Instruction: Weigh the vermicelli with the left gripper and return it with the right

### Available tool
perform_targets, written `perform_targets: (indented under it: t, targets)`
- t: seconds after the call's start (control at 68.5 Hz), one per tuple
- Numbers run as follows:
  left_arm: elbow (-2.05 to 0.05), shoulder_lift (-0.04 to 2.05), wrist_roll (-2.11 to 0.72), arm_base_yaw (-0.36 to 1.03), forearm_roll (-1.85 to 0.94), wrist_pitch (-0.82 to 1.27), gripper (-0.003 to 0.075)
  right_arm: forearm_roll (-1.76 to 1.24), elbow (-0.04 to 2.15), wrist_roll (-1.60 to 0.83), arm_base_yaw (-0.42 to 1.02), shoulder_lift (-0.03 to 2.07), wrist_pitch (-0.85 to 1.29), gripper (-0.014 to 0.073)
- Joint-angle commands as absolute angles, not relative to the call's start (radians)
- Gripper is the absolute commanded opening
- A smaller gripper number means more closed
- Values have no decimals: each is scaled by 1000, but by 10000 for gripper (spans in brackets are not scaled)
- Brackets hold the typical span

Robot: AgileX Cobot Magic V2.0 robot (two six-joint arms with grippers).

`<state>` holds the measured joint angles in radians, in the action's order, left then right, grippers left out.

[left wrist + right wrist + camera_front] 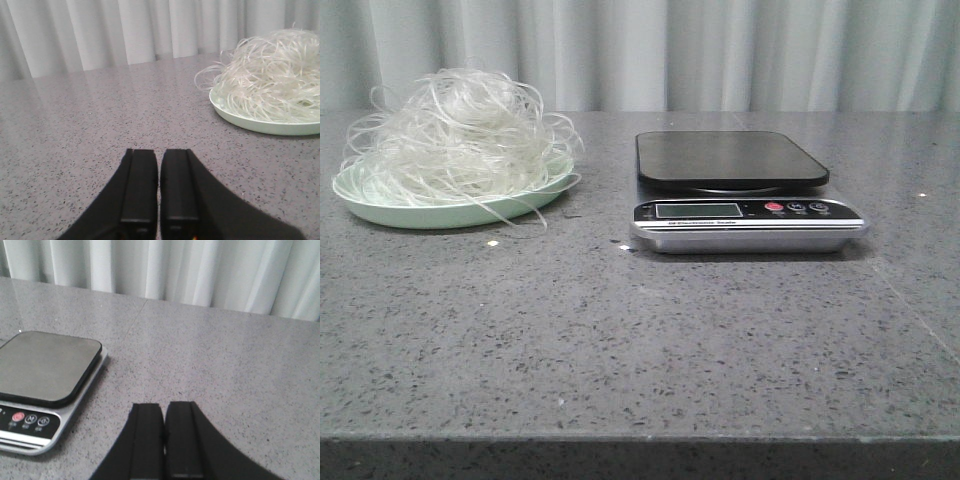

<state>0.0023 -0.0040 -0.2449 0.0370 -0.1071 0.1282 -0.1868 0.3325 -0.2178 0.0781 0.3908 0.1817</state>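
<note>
Where the grey speckled table (620, 340) runs back to the pale curtain (720, 50), we see the vermicelli (455, 135) heaped as a loose whitish tangle on a pale green plate (440, 213) at the far left, stray strands spilling over the rim. To its right, well apart, stands a kitchen scale (745, 190) with a bare dark platform, a small display and a red button on its silver front. Bare tabletop lies between plate and scale. From the wrist cameras we find the left gripper (159, 192) with its black fingers pressed together on nothing, above the table near the plate, and the right gripper (164, 440) likewise closed and empty, just beside the scale.
</note>
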Motion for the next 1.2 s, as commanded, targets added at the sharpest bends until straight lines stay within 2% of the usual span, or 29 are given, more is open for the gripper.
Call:
perform_targets:
  t: [0.0, 0.248, 0.496, 0.54, 1.182]
  targets:
    - [11, -25, -233, 34, -118, 55, 143, -168, 315, -224, 68, 344, 76, 151]
    - [11, -25, -233, 34, -118, 55, 143, -168, 167, -184, -42, 160, 55, 151]
    - [11, -25, -233, 34, -118, 55, 143, -168, -21, -139, -43, 10, -31, 151]
    - [11, -25, -233, 34, -118, 55, 143, -163, -21, -127, -43, -27, 24, 151]
    - [11, -25, -233, 34, -118, 55, 143, -150, -21, -110, -41, -27, 52, 151]
